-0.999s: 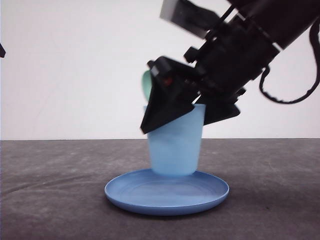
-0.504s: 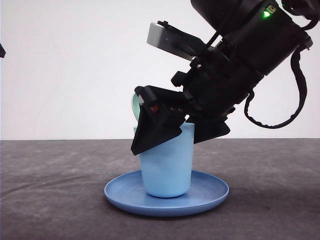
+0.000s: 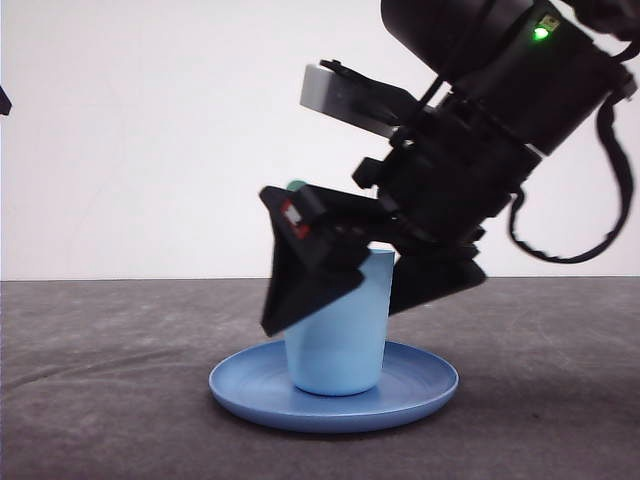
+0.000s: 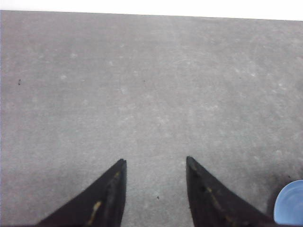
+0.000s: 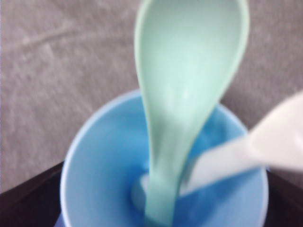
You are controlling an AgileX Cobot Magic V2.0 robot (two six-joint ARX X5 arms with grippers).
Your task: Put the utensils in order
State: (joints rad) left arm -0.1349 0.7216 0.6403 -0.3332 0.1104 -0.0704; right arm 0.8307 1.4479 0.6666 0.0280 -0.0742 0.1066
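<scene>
Up close, the right gripper has its two black fingers spread wide, one on each side of a light blue cup; whether they press its wall cannot be told. One cup stands upright on one round blue plate, which lies on the grey table. Inside the cup, one mint-green spoon stands handle down, bowl up above the rim, and one white fork leans across beside it; its tines are blurred and cut off by the frame edge. From the front, the gripper hides the cup's rim and all but the spoon's tip. The left gripper hangs over bare table with fingers apart, holding nothing, the plate's edge near it.
</scene>
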